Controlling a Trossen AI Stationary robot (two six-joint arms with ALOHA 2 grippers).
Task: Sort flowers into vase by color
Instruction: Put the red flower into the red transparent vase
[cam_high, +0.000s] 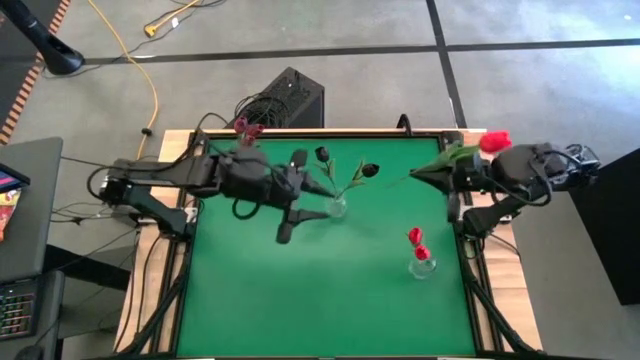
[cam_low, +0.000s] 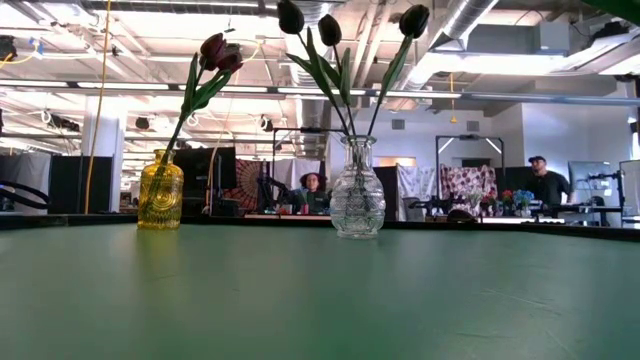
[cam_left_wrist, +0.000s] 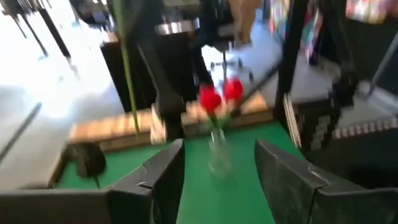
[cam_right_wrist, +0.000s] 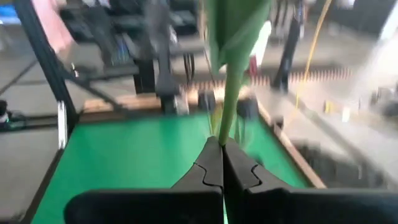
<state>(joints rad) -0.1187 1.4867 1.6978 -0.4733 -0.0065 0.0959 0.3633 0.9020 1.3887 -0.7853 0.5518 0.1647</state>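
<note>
My right gripper (cam_high: 416, 177) is at the table's right side, shut on a red tulip whose head (cam_high: 495, 141) lies back over the arm. My left gripper (cam_high: 300, 222) is open and touches nothing, close beside a clear vase (cam_low: 357, 200) with three dark tulips (cam_low: 330, 28) at mid-table. A yellow vase (cam_low: 160, 190) holds maroon tulips (cam_low: 218, 50) at the far left. Another clear vase (cam_high: 422, 265) with two red tulips (cam_left_wrist: 217, 96) stands to the near right, straight ahead of the left fingers (cam_left_wrist: 168, 174). My right gripper pinches the red tulip's green stem (cam_right_wrist: 229, 121) between its two shut fingers. The fingers come about level from the table's right side. The flower is lifted clear of the table, and a leaf (cam_right_wrist: 236, 25) rises beyond the fingertips.
The green mat (cam_high: 330, 300) has bare room across its near half. A black box (cam_high: 290, 98) and cables sit behind the table's far edge. People sit at desks in the room beyond the table.
</note>
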